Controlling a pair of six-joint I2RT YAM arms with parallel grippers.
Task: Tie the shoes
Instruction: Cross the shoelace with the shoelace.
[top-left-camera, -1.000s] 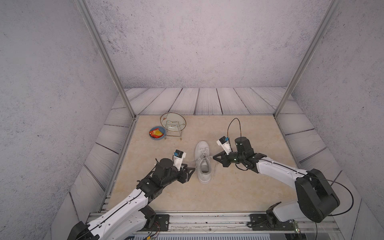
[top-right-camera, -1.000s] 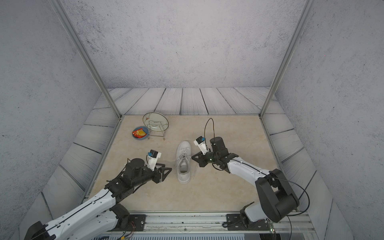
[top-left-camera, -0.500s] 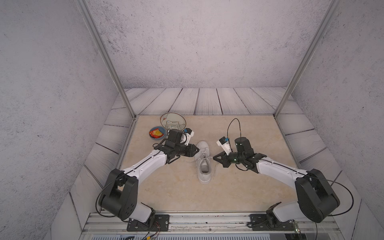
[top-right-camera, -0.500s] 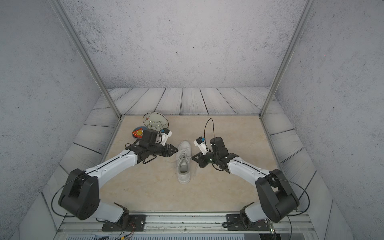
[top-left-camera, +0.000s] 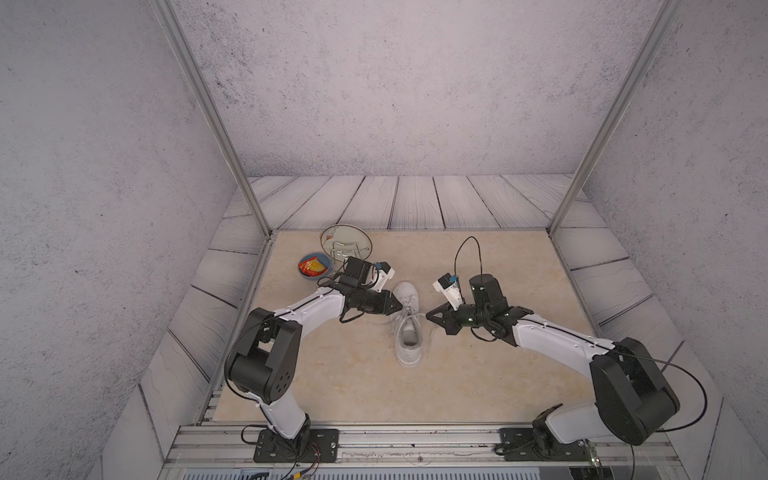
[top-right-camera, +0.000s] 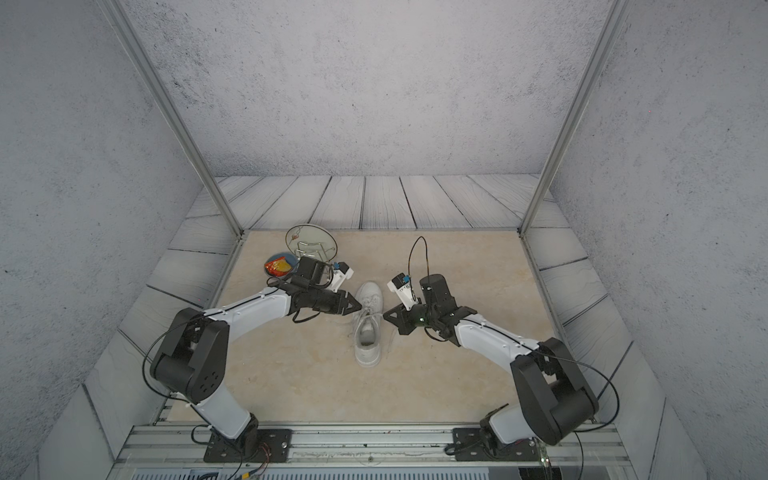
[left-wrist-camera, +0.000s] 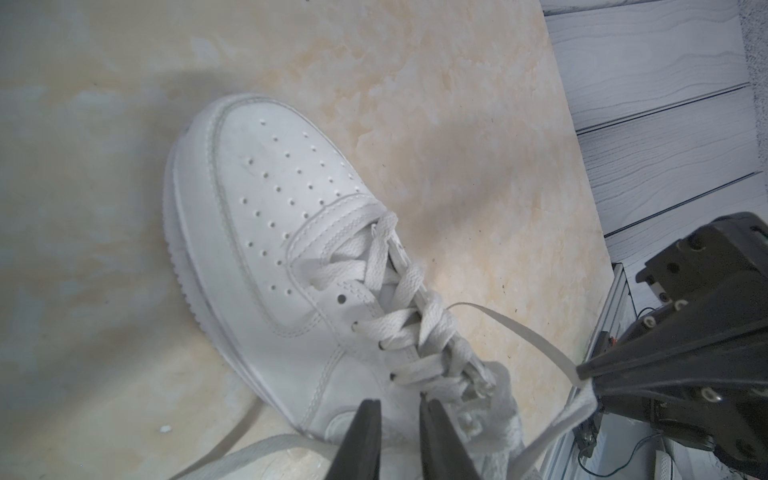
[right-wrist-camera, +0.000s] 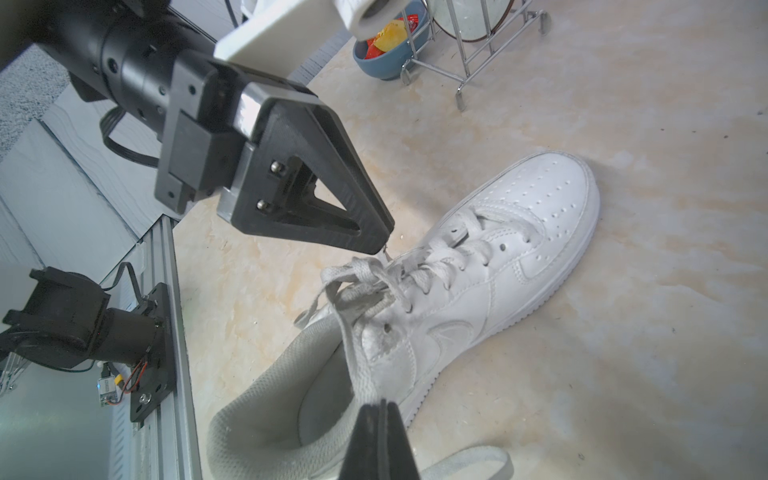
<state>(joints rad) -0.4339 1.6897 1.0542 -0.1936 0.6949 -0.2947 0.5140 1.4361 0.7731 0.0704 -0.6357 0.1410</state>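
In both top views the white sneaker (top-left-camera: 407, 332) lies in the middle of the beige tabletop (top-left-camera: 478, 374), toe to twelve o'clock and heel to six; the left gripper (top-left-camera: 397, 308) meets its lacing from nine o'clock and the right gripper (top-right-camera: 386, 314) from three, so that, I judge, each arm works its own side of the knot; a blue bowl (top-left-camera: 314, 266) and a wire rack (top-left-camera: 345, 245) stand close together at about ten to eleven o'clock, clear of the work.

In the left wrist view the left gripper's jaws stand narrowly apart over the sneaker's side, just beside the upper eyelets; whether a lace lies between them I cannot tell; opposite, the right gripper pinches a flat lace strand (left-wrist-camera: 519, 332) drawn out sideways from the eyelets, probably held off the shoe so that it can be crossed or looped.

In the right wrist view the right jaws are closed flat on that strand, which runs from the eyelets to them; the left gripper's tip sits at the bunched laces (right-wrist-camera: 361, 270) by the tongue; no bow shows yet, so the tying looks early.
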